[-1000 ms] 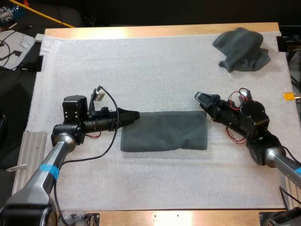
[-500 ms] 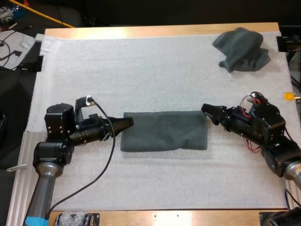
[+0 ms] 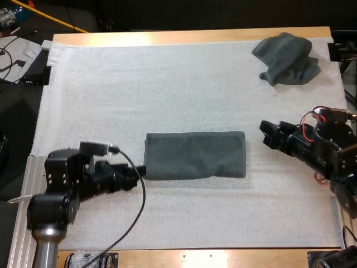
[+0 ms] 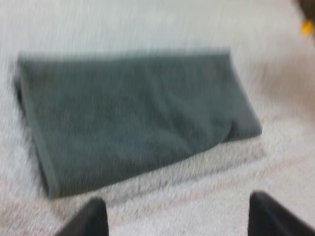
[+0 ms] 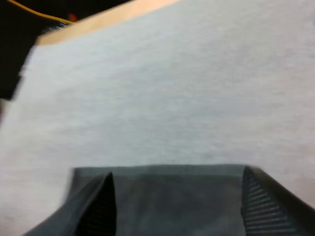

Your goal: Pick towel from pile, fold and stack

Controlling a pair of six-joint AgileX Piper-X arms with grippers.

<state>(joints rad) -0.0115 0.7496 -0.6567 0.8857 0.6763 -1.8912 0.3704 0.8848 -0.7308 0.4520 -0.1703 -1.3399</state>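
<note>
Wooden surface (image 3: 189,37), light finish. White mat (image 3: 167,84) covers it nearly edge to edge. Dark space (image 3: 195,14) beyond the far edge.

The folded towel (image 3: 195,155) is dark grey-green cloth, matt, with a soft short nap and faint creases. The crumpled towel (image 3: 285,58) is the same matt cloth, in loose rumples. The white mat (image 3: 167,89) looks like terry cloth, soft, fluffy and dull. The worktop (image 3: 184,37) is pale wood, smooth with a slight sheen. The right pincer (image 5: 177,196) has matt black fingers (image 5: 253,206) with ribbed inner faces; the left pincer (image 4: 177,216) looks plain black and dull
</note>
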